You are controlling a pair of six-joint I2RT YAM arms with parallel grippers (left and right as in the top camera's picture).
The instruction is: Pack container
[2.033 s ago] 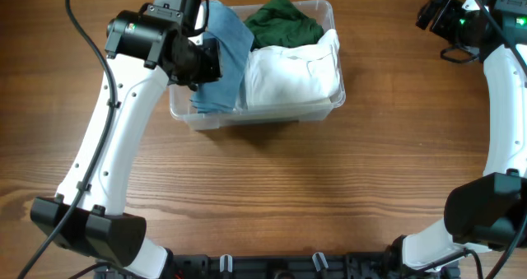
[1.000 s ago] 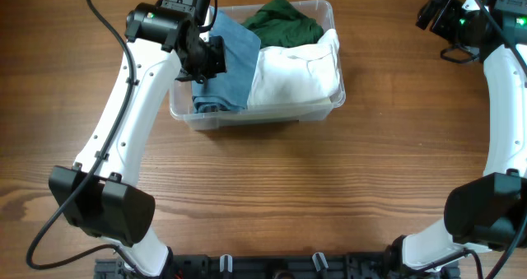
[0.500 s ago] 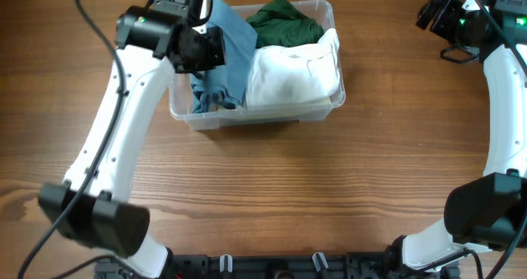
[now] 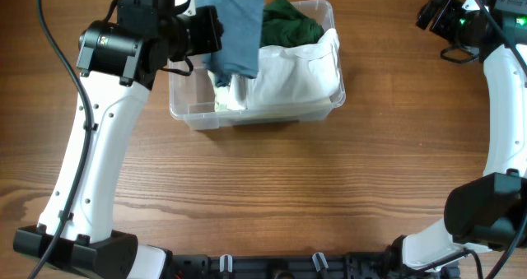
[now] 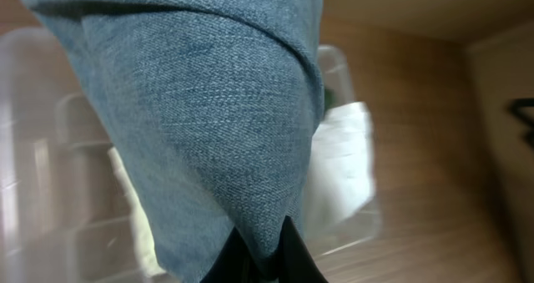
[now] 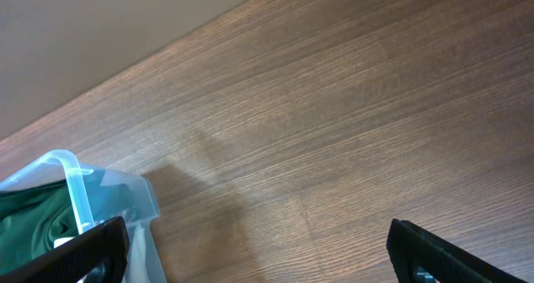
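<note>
Denim-blue cloth [image 4: 236,28] hangs bunched from the left tool [image 5: 260,262], whose fingers are pinched tight on a fold of it, over the left end of the container [image 4: 191,112]. That clear bin sits on the desk [image 4: 288,197] in the upper middle of the overhead frame. A green garment [image 4: 288,24] is tucked at its far side, and a white one [image 4: 300,73] fills the right half and laps over the rim. The left part looks mostly bare, apart from something pale under the cloth's dangling end that I can't make out. The right tool [image 6: 259,258] is spread wide with nothing in it, up at the upper right of the frame and well apart from the bin. I'd say the step in hand is getting the blue piece into that free left section. To my eye the next move calls for lowering it straight down so the cloth gathers inside the walls, not over the rim or across the white garment. The tool should let go only once the bulk sits below the rim.
</note>
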